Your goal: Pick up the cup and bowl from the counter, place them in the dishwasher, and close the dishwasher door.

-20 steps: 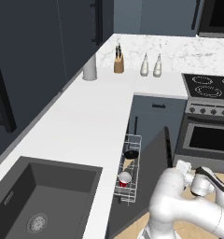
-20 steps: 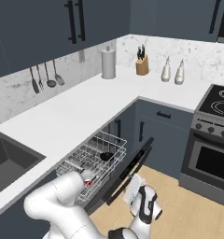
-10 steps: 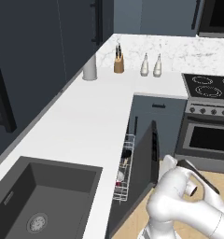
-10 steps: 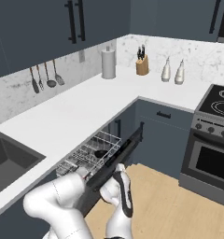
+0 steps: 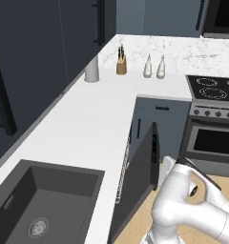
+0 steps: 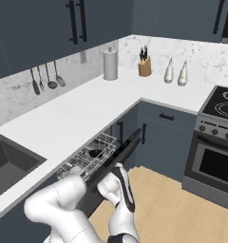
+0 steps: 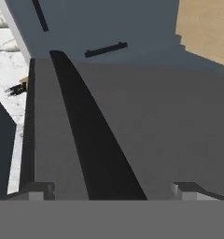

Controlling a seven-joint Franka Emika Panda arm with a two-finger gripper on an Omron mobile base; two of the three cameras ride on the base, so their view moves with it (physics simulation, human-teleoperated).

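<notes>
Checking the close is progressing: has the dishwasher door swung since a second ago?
Yes. The dishwasher door has swung up from lying low toward the counter edge, nearly upright now, narrowing the gap over the wire rack.

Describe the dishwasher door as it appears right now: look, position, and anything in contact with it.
The dishwasher door is a flat dark grey panel with a black bar handle, unlike the blue cabinet fronts. It stands steeply tilted, most of the way up but not shut, with the white wire rack showing behind it. The open gripper sits close against its outer face from below; actual contact cannot be confirmed.
</notes>
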